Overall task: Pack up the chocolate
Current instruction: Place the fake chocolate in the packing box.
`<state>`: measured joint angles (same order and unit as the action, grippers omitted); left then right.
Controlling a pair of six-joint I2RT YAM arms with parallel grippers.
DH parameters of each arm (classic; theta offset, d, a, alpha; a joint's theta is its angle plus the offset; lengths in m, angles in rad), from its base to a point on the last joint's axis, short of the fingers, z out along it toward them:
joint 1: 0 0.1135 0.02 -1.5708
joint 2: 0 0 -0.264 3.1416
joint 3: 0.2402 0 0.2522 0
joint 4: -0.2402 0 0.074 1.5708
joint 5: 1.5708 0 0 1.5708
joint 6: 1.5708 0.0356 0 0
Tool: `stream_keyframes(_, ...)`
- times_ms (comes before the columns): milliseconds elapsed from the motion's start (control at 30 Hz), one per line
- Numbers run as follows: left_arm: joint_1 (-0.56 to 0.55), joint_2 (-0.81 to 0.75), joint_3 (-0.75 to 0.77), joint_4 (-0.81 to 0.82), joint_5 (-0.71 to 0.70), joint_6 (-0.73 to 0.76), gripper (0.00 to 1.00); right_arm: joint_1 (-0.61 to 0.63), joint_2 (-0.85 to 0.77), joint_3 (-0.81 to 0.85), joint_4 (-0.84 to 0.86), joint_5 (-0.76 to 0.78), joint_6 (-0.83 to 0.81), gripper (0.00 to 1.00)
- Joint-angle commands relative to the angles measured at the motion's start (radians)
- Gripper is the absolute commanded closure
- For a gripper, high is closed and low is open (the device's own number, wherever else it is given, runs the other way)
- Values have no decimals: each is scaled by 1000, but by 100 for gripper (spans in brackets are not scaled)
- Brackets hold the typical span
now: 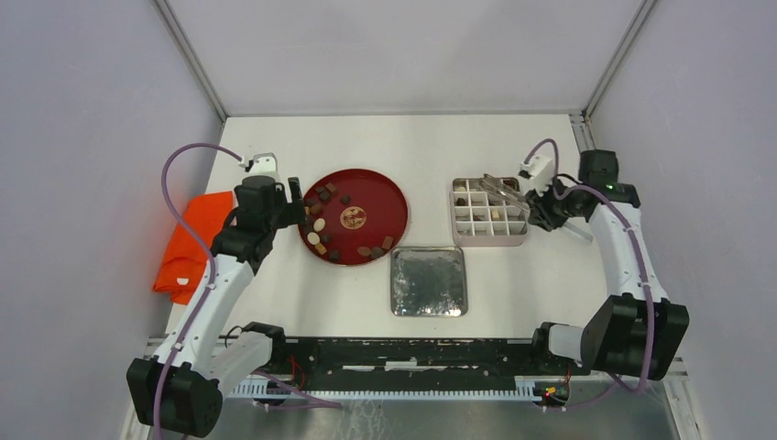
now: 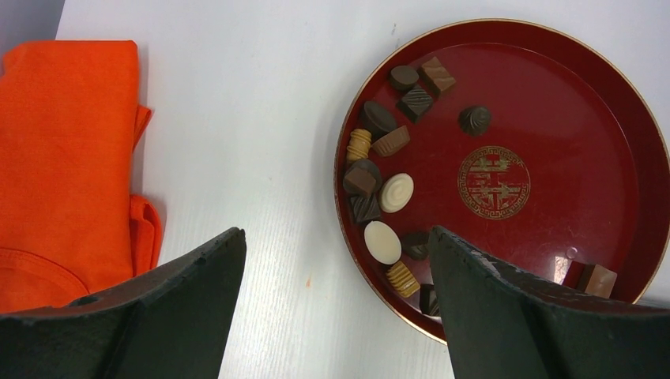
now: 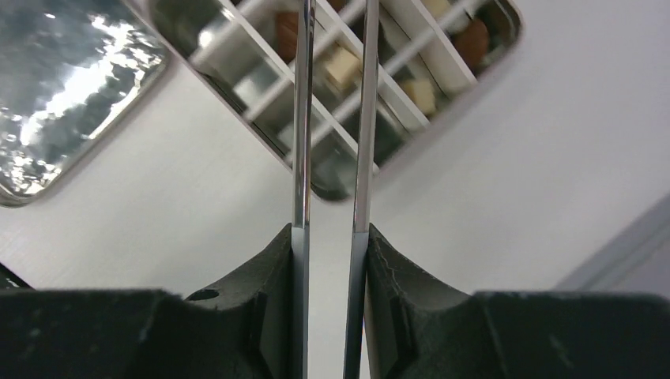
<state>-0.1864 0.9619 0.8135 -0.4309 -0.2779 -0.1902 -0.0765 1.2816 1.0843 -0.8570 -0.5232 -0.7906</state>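
Note:
Several pieces of chocolate (image 1: pixel 319 225) (image 2: pixel 396 192), dark, light brown and cream-white, lie along the left side of the round red plate (image 1: pixel 376 197) (image 2: pixel 569 158). My left gripper (image 1: pixel 295 202) (image 2: pixel 336 245) hangs open over the plate's left rim, with nothing between its fingers. My right gripper (image 1: pixel 541 206) (image 3: pixel 330 237) is shut on metal tongs (image 1: pixel 502 190) (image 3: pixel 302 118), whose two blades reach out over the pale grid box (image 1: pixel 490 241) (image 3: pixel 340 185). A few chocolates (image 3: pixel 341 67) lie in its compartments. The tongs' tips are out of the wrist view.
A shiny square metal tray (image 1: pixel 428 280) (image 3: pixel 71 87) lies in front of the plate and box. An orange cloth (image 1: pixel 192 243) (image 2: pixel 63 158) lies at the table's left edge, beside my left arm. Grey walls close in the table on three sides.

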Motion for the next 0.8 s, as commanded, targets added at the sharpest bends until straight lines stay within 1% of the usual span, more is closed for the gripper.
stream_keyframes(0,4,1,8,32,19,44,9,-197,-21,14,-80,-36,-136,100)
stream_keyframes(67,4,1,7,32,21,44,9,-283,0,20,-114,-38,-186,100)
stream_keyframes(133,4,2,7,32,23,43,9,-341,23,26,-149,-49,-233,100)
stream_keyframes(233,4,2,7,32,24,42,9,-392,43,31,-188,-61,-284,100)
stream_keyframes(367,3,2,6,32,25,42,9,-404,44,23,-231,-72,-329,99)
stream_keyframes(567,4,1,6,32,25,41,9,-405,42,4,-225,-67,-330,97)
stream_keyframes(767,4,0,6,33,25,42,9,-405,67,2,-213,-61,-315,91)
